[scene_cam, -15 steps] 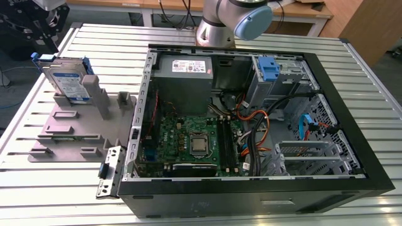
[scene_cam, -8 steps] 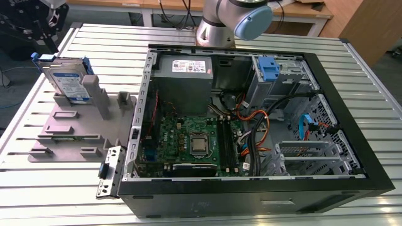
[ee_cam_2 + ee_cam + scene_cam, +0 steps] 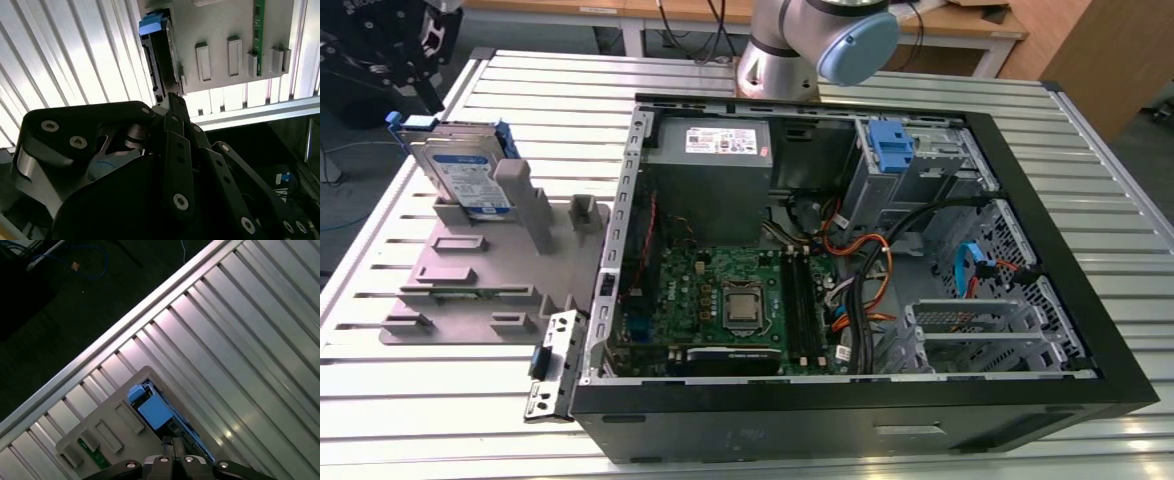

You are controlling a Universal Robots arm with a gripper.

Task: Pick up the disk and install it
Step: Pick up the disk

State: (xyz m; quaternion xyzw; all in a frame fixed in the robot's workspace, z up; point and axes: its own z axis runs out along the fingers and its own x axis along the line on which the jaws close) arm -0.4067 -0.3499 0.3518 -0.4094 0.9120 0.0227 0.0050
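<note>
In both wrist views the jaws are pressed together, tip against tip, with nothing pinched between them. Straight ahead of the tips stands the disk (image 3: 161, 60), seen edge-on, with its blue carrier rail (image 3: 152, 23) at the end farthest from the jaws. Whether the tips touch the disk's near end cannot be told. In the first wrist view the disk (image 3: 156, 411) again lies just beyond the tips, blue end up. The disk sits upright on 1 edge in a slot of a grey holder (image 3: 220, 35), which spreads out beyond and beside the jaws and also carries a narrow green circuit strip (image 3: 258, 30). The holder rests on the ribbed metal counter (image 3: 240, 340).

In the exterior view the disk (image 3: 460, 170) stands in the grey holder (image 3: 494, 270). Right beside the holder on the counter (image 3: 454, 410) lies an open computer case (image 3: 1014, 400) holding a grey power-supply box (image 3: 720, 140), a motherboard (image 3: 720, 290) and a bare blue bracket (image 3: 890, 150).
</note>
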